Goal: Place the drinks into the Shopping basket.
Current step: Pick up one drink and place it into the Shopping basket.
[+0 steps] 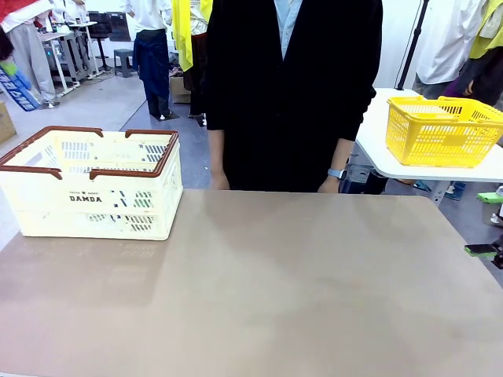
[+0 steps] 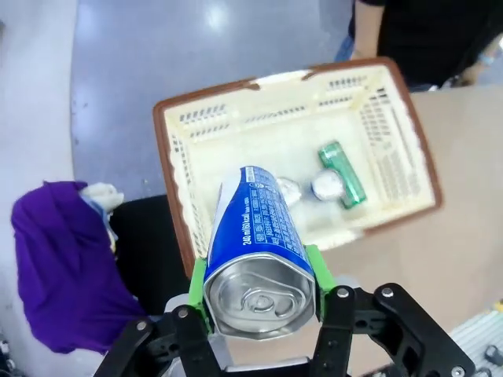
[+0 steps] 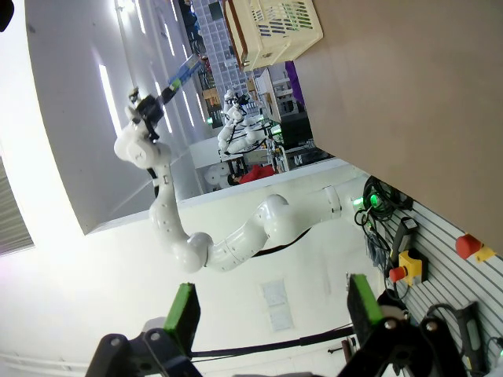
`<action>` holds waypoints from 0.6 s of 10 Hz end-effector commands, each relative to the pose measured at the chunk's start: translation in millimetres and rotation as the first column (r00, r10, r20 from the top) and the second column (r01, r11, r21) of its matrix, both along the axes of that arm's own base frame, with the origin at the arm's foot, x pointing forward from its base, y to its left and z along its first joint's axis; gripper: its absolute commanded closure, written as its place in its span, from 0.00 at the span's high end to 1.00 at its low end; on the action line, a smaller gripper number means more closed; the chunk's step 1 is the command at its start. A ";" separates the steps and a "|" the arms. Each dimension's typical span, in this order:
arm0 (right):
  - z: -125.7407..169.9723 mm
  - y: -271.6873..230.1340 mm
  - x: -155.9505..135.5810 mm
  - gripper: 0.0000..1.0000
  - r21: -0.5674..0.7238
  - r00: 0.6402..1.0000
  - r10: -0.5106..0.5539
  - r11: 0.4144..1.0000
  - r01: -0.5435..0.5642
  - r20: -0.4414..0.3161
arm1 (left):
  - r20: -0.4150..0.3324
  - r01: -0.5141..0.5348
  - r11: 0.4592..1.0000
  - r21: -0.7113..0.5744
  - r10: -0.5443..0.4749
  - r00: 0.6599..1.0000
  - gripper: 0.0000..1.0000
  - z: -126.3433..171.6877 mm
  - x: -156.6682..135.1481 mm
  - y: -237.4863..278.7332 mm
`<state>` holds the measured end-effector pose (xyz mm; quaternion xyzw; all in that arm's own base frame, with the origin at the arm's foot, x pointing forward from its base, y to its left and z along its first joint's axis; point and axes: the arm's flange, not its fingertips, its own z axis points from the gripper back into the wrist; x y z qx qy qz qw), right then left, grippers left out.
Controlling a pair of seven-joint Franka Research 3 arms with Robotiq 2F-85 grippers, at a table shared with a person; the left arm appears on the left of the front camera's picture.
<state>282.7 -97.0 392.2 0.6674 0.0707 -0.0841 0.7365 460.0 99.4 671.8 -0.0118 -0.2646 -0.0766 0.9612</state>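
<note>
High above the Shopping basket [image 2: 181, 129], my left gripper [image 2: 255, 279] is shut on a blue drink can [image 2: 255, 228] with white print, silver top toward the camera. Inside the basket lie a green can [image 2: 343, 174] and another silver can top [image 2: 286, 190], half hidden behind the blue can. In the front view the cream basket [image 1: 90, 184] with brown rim stands at the table's far left. My right gripper [image 3: 273, 314] is open and holds nothing; its green pads [image 1: 481, 250] peek in at the right edge. From there the raised left arm shows far off with the blue can [image 3: 179, 75].
A person in a dark top [image 1: 291, 94] stands at the far side of the tan table [image 1: 275, 290], hands at its edge. A yellow mesh basket [image 1: 444, 129] sits on a white side table at the right. A purple cloth [image 2: 63, 267] lies beside the basket.
</note>
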 end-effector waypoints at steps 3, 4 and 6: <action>4.0 -0.9 0.3 1.00 0.007 1.000 0.000 1.000 0.000 0.004 | 0.000 0.000 1.000 0.000 0.000 1.000 0.00 0.0 0.0 0.0; 4.0 -0.9 0.3 1.00 0.007 1.000 0.000 1.000 0.000 0.004 | 0.000 0.000 1.000 0.000 0.000 1.000 0.00 0.0 0.0 0.0; 4.0 -0.9 0.3 1.00 0.007 1.000 0.000 1.000 0.000 0.004 | -0.074 -0.013 0.999 0.035 0.015 0.997 0.00 -39.4 44.4 0.2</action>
